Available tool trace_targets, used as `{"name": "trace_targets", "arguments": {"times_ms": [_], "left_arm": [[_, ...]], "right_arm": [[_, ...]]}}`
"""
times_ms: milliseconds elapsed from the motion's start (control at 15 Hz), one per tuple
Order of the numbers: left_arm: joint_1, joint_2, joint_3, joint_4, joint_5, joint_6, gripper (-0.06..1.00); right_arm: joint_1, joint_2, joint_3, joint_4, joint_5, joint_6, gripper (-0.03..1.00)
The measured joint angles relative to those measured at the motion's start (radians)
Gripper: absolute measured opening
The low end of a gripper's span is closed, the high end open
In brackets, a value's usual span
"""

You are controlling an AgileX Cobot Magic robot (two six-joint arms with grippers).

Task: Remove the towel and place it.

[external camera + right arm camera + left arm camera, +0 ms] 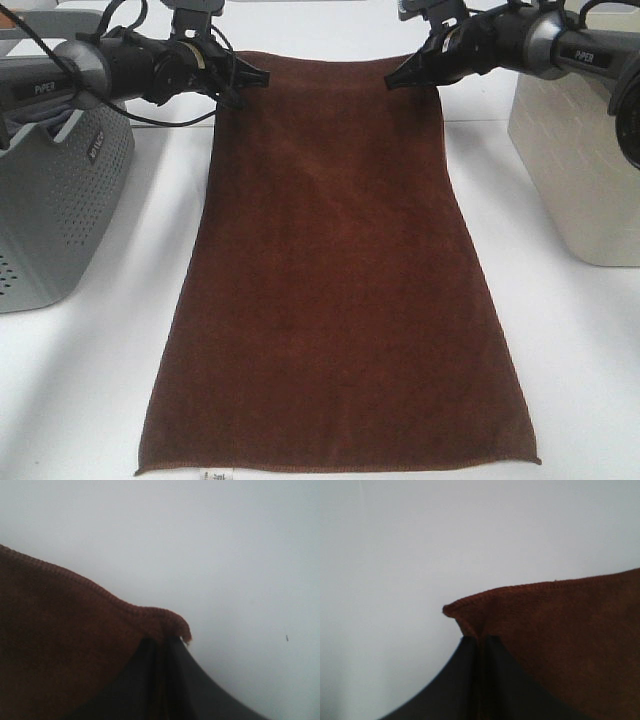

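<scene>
Brown towel pinched at far corners by left pincer and right pincer.

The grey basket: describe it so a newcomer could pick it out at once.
Start from the brown towel spread down the middle of the white table. The grey basket stands at the table's left edge, under the left arm. Its perforated grey wall sets it apart from the smooth beige bin on the right.
</scene>
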Motion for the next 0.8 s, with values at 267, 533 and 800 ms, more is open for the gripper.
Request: {"name": "trace_targets", "arguments": {"times_ms": [267, 533, 800], "left_arm": [[0.000, 0.000, 0.000, 0.000, 0.000, -0.001, 0.63], [0.000, -0.028, 0.000, -0.030, 0.085, -0.003, 0.73], [-0.020, -0.151, 0.000, -0.071, 0.289, -0.003, 0.73]], "right_arm": [[0.000, 0.007, 0.001, 0.010, 0.004, 0.000, 0.55], [0.000, -0.046, 0.002, 0.168, 0.154, 0.029, 0.69], [0.000, -0.162, 0.002, 0.218, 0.326, 0.029, 0.69]]}}
